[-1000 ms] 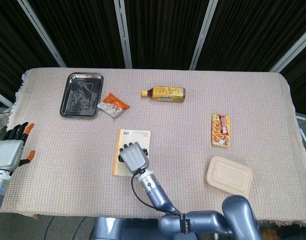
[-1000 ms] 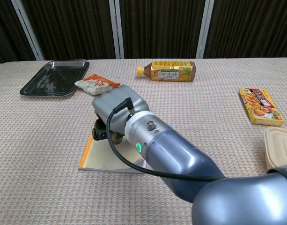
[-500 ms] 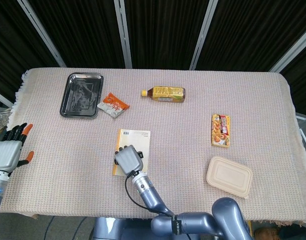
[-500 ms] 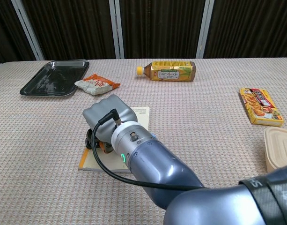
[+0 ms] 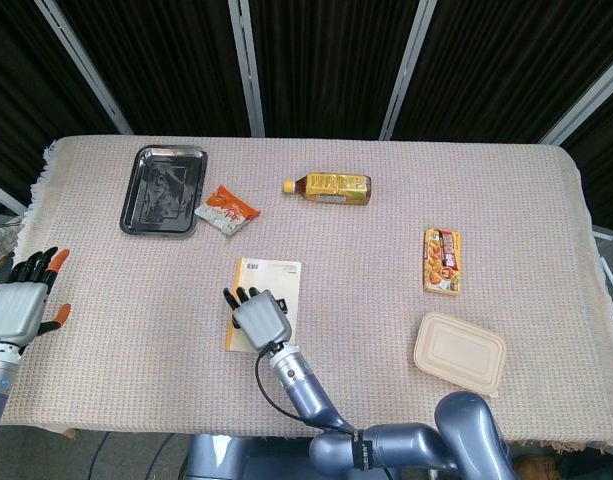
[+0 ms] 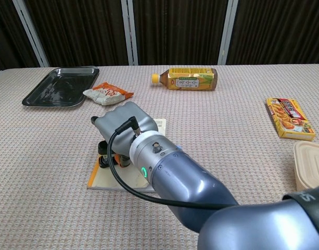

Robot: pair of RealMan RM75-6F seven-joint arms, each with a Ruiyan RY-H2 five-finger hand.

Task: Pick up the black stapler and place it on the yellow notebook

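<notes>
Woven cloth covers the tabletop (image 5: 386, 250). Right hand (image 5: 259, 318) hovers over the yellow notebook (image 5: 275, 280), fingers (image 5: 238, 296) spread, apparently released — the black stapler (image 6: 108, 158) rests on the notebook beneath. Left hand (image 5: 21, 300) idles open at the edge.

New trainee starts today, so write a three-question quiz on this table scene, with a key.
1. True or false: the right hand is over the yellow notebook.
2. What lies nearest the black tray? A) tea bottle B) snack packet C) lunch box
3. Fill in: the left hand holds ____.

Key: 1 true; 2 B; 3 nothing.
</notes>
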